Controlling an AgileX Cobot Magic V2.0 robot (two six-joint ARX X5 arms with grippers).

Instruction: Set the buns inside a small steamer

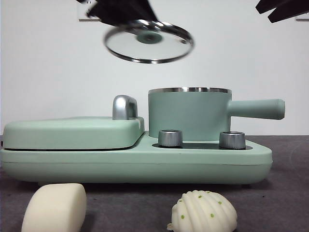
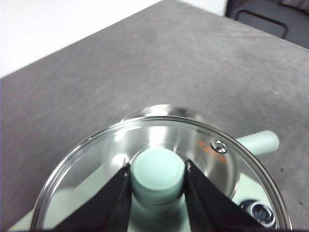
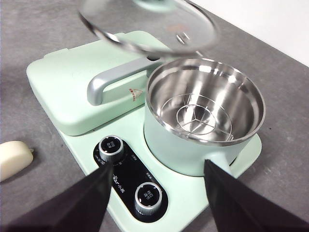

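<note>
The small steamer (image 1: 190, 116) is a mint-green pot with a steel rim and a long handle, standing uncovered on its base. In the right wrist view the steamer (image 3: 174, 154) holds only a wire rack. Its glass lid (image 1: 148, 41) hangs tilted above and left of the pot, my left gripper (image 2: 157, 166) shut on the lid's green knob (image 2: 158, 175). On the table in front lie the smooth bun (image 1: 55, 208) and the ridged, green-specked bun (image 1: 205, 212). My right gripper (image 3: 158, 166) hovers open above the dials, holding nothing.
A flat lidded griddle section (image 1: 72, 133) with a chrome handle (image 1: 124, 107) fills the left half of the green base. Two steel dials (image 1: 170, 137) face up in front of the pot. The pot's handle (image 1: 256, 108) juts right. One cream bun (image 3: 12, 157) lies beside the base.
</note>
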